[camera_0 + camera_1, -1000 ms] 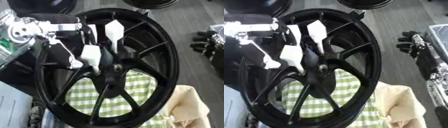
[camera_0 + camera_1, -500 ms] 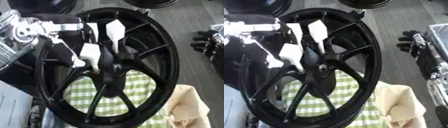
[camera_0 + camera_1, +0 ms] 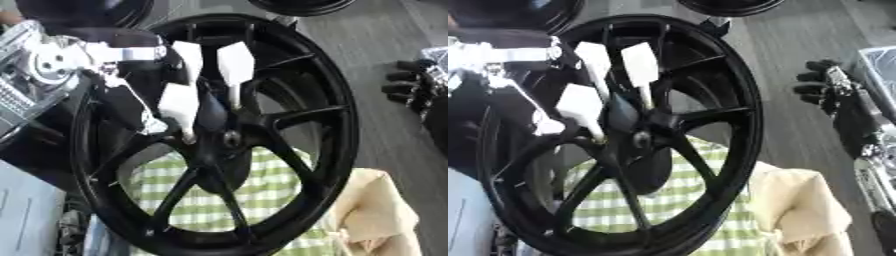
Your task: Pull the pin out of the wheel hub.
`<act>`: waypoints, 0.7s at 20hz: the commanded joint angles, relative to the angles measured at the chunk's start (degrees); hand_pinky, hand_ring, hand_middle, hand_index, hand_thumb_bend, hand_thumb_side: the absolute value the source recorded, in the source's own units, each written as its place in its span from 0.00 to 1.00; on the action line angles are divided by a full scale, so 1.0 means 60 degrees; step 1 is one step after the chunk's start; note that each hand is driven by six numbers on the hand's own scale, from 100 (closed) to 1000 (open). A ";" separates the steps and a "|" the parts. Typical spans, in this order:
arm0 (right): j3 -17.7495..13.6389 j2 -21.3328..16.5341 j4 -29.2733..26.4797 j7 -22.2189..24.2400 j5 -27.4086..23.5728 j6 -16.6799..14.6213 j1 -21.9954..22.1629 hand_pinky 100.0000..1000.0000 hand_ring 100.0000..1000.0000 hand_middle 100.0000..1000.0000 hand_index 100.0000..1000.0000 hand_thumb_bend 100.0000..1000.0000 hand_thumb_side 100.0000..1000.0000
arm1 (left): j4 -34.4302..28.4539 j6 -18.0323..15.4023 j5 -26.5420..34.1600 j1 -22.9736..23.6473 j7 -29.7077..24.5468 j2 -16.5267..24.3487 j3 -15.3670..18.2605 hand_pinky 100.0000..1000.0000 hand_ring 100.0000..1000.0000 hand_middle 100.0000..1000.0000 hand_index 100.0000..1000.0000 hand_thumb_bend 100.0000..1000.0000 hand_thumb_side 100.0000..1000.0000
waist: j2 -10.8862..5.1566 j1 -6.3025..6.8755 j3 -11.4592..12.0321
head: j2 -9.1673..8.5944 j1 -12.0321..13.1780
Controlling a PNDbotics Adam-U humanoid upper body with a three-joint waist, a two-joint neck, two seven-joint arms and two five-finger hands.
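A large black spoked wheel hub [image 3: 289, 115] stands tilted and fills most of both views. At its centre sits a small pale round spot [image 3: 230, 140], which may be the pin's end. My left hand [image 3: 179, 102] comes in from the upper left, with black fingers [image 3: 234, 62] stretched down over the spokes. Its thumb tip rests just left of the hub's centre. The fingers look straight and I see nothing held between them. My right hand [image 3: 822, 86], black, hangs idle at the right edge with relaxed fingers.
A green-and-white checked cloth [image 3: 271, 200] lies under the wheel, with a beige cloth [image 3: 376, 210] at the lower right. Other black wheels [image 3: 302, 6] stand along the top edge. Grey floor [image 3: 798, 35] shows at the upper right.
My left hand has shifted only slightly over the hub's centre, and a third white block now shows more fully. The right hand has not moved.
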 commanded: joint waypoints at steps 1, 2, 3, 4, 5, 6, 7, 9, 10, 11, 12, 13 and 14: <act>-0.0047 -0.0242 -0.0085 -0.0003 0.0036 -0.0013 -0.0078 0.83 0.73 0.71 0.84 0.00 0.84 | -0.0111 0.0180 -0.0047 -0.0094 -0.0170 0.0184 0.0083 0.52 0.40 0.43 0.55 0.15 0.00 | -0.0212 -0.0058 0.0005 | 0.0015 0.0024; -0.0043 -0.0243 -0.0085 -0.0002 0.0039 -0.0012 -0.0075 0.83 0.73 0.71 0.84 0.00 0.84 | -0.0125 0.0166 -0.0067 -0.0093 -0.0103 0.0180 0.0103 0.51 0.38 0.41 0.52 0.14 0.00 | -0.0211 -0.0060 0.0007 | 0.0017 0.0021; -0.0039 -0.0242 -0.0088 0.0003 0.0042 -0.0013 -0.0074 0.83 0.73 0.71 0.84 0.00 0.84 | -0.0139 0.0165 -0.0082 -0.0090 -0.0015 0.0177 0.0128 0.50 0.37 0.40 0.51 0.13 0.00 | -0.0210 -0.0061 0.0007 | 0.0022 0.0019; -0.0037 -0.0242 -0.0091 0.0006 0.0044 -0.0016 -0.0073 0.83 0.73 0.71 0.84 0.00 0.84 | -0.0154 0.0174 -0.0087 -0.0081 0.0078 0.0179 0.0152 0.50 0.36 0.38 0.49 0.12 0.00 | -0.0209 -0.0061 0.0007 | 0.0026 0.0020; -0.0039 -0.0241 -0.0091 0.0006 0.0045 -0.0015 -0.0072 0.83 0.73 0.71 0.84 0.00 0.84 | -0.0180 0.0187 -0.0079 -0.0065 0.0175 0.0189 0.0188 0.49 0.35 0.37 0.48 0.12 0.00 | -0.0207 -0.0060 0.0007 | 0.0031 0.0016; -0.0042 -0.0241 -0.0089 0.0004 0.0047 -0.0013 -0.0071 0.83 0.73 0.71 0.84 0.00 0.84 | -0.0225 0.0197 -0.0063 -0.0044 0.0279 0.0210 0.0242 0.49 0.34 0.36 0.47 0.12 0.01 | -0.0206 -0.0060 0.0009 | 0.0032 0.0010; -0.0044 -0.0241 -0.0088 0.0004 0.0048 -0.0011 -0.0071 0.83 0.73 0.71 0.84 0.00 0.84 | -0.0287 0.0203 -0.0039 -0.0018 0.0386 0.0241 0.0308 0.48 0.32 0.34 0.45 0.12 0.02 | -0.0206 -0.0058 0.0011 | 0.0029 0.0006; -0.0045 -0.0244 -0.0090 0.0009 0.0050 -0.0006 -0.0073 0.83 0.73 0.71 0.84 0.00 0.84 | -0.0451 0.0218 0.0014 0.0039 0.0613 0.0330 0.0480 0.46 0.30 0.31 0.41 0.13 0.04 | -0.0208 -0.0056 0.0017 | 0.0029 -0.0002; -0.0048 -0.0246 -0.0090 0.0011 0.0051 -0.0004 -0.0074 0.83 0.73 0.71 0.84 0.00 0.84 | -0.0539 0.0241 0.0043 0.0078 0.0738 0.0383 0.0585 0.46 0.29 0.30 0.40 0.13 0.05 | -0.0210 -0.0054 0.0022 | 0.0029 -0.0002; -0.0051 -0.0247 -0.0090 0.0010 0.0051 -0.0002 -0.0075 0.83 0.73 0.71 0.84 0.00 0.84 | -0.0624 0.0279 0.0094 0.0124 0.0859 0.0432 0.0689 0.45 0.27 0.29 0.38 0.12 0.06 | -0.0212 -0.0054 0.0026 | 0.0026 0.0000; -0.0054 -0.0248 -0.0090 0.0008 0.0050 -0.0002 -0.0078 0.83 0.73 0.71 0.84 0.00 0.84 | -0.0708 0.0324 0.0178 0.0175 0.0975 0.0480 0.0794 0.45 0.27 0.28 0.37 0.11 0.06 | -0.0212 -0.0053 0.0029 | 0.0018 -0.0001; -0.0056 -0.0248 -0.0090 0.0007 0.0048 -0.0002 -0.0080 0.83 0.73 0.71 0.84 0.00 0.84 | -0.0793 0.0376 0.0286 0.0227 0.1083 0.0530 0.0900 0.45 0.26 0.27 0.36 0.11 0.06 | -0.0211 -0.0054 0.0031 | 0.0008 -0.0003; -0.0057 -0.0248 -0.0090 0.0005 0.0045 -0.0002 -0.0083 0.83 0.73 0.71 0.84 0.00 0.84 | -0.0888 0.0432 0.0407 0.0284 0.1189 0.0586 0.1017 0.44 0.25 0.26 0.35 0.10 0.07 | -0.0210 -0.0055 0.0034 | 0.0001 -0.0007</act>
